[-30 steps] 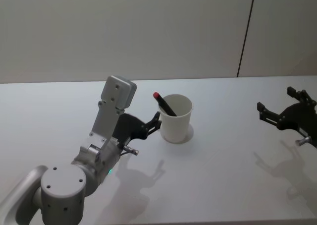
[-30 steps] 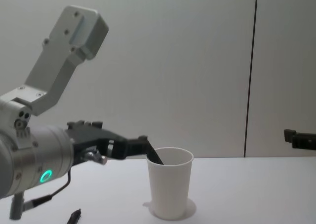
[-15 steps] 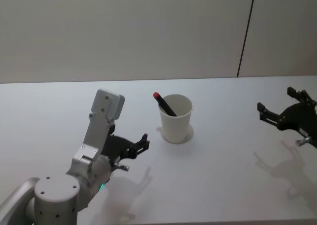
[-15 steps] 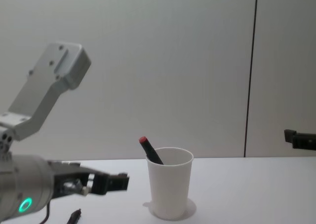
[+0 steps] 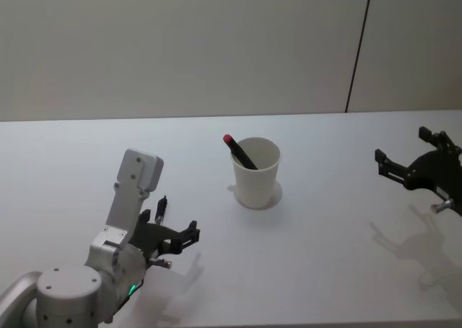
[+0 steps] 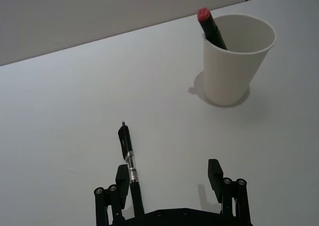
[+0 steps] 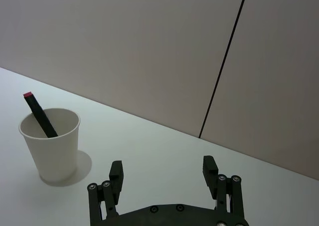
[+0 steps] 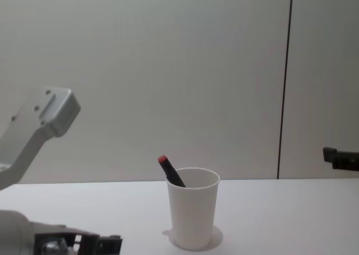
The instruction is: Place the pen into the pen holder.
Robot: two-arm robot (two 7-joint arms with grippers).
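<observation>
1. Pulled back from the rim of the paper cup (image 5: 256, 178) over the last second, the left gripper (image 6: 168, 178) now sits low over the table (image 5: 325, 256), close to the robot, with its fingers spread wide and holding nothing.
2. A red-capped pen (image 5: 239, 152) stands tilted inside the cup, its cap leaning over the rim on the robot's left.
3. A second, black pen (image 6: 128, 159) lies flat on the table. In the left wrist view its near end sits just beside one finger rather than centred in the gap, and its long axis points away from the gripper, roughly along the fingers.
4. Taking this pen would probably call for a sideways shift to centre it.
5. The right gripper (image 7: 163, 169) hovers well to the cup's right, fingers wide and empty, so the left arm is much nearer.
</observation>
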